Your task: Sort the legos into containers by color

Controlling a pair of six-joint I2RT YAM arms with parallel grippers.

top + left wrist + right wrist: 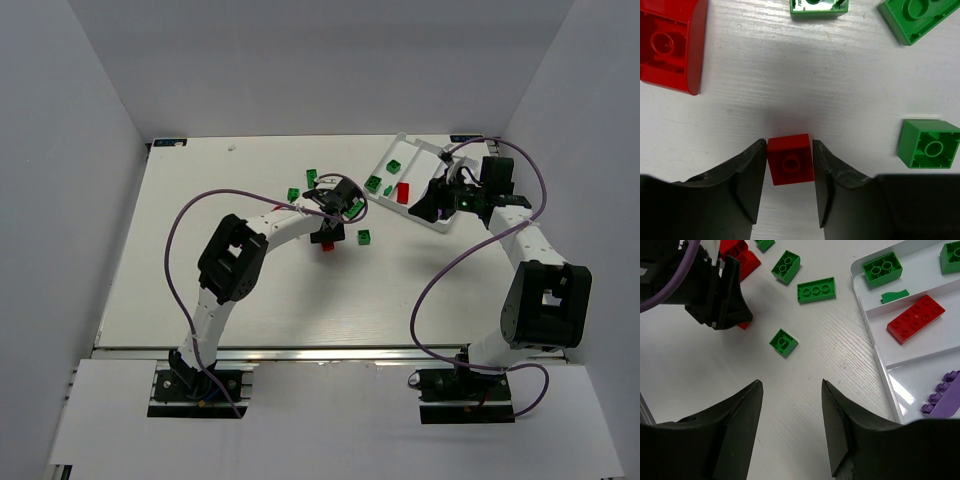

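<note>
Around our left gripper (788, 150): a big red brick (670, 45) ahead off one side, and green bricks (929, 144) ahead and beside the other finger, none blocking. Its fingers touch both sides of a small red brick (790, 161), square, sitting on the table (790, 90). Our right gripper (791, 387) hangs open and empty, with the tray (876, 347) just beside it.

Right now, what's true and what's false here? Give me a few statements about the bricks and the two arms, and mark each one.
1. The jaws of the left arm sit against both sides of a small red brick on the table. True.
2. The jaws of the right arm hold a purple piece. False: they are open and empty; the purple pieces lie in the tray.
3. The long red brick shares their compartment. False: it has the middle one.
4. Green bricks lie loose on the table. True.
</note>
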